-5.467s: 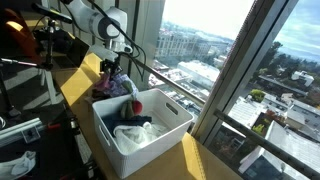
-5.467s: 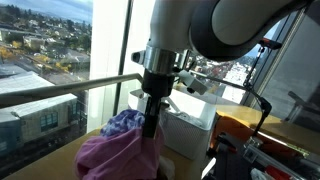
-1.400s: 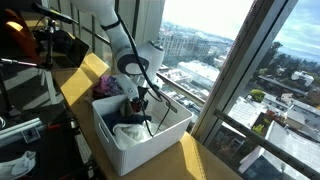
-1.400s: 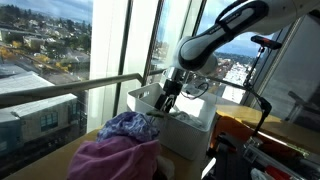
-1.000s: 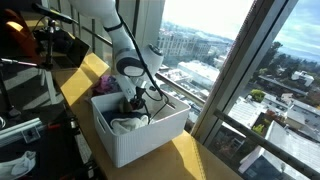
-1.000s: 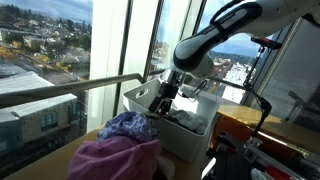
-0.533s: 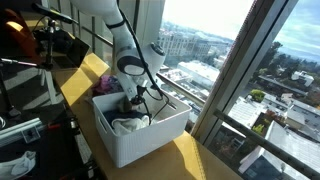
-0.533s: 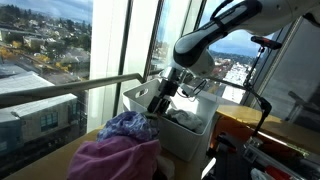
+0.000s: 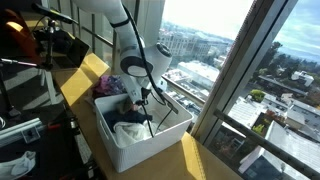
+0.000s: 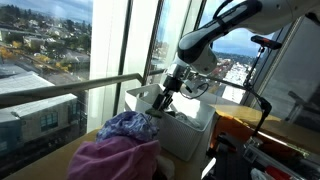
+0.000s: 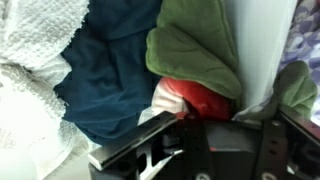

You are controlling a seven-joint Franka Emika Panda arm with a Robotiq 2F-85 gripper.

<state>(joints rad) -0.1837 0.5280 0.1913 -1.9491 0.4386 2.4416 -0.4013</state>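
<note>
Exterior views: the arm (image 9: 128, 35) enters from 11 o'clock, elbow bent, and the wrist (image 9: 137, 68) points nearly straight down. The gripper (image 9: 145, 102) hangs below the wrist, jaws closed. From the opposite camera the arm arcs in from 2 o'clock, and the gripper (image 10: 164, 100) tilts toward 7 o'clock. Wrist view: the gripper's body fills 6 o'clock, fingertips not discernible.

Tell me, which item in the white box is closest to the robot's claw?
The red plush toy: it sits right at the gripper, tucked under its green fleece leaves. The dark blue cloth and white knitted cloth lie farther off.
</note>
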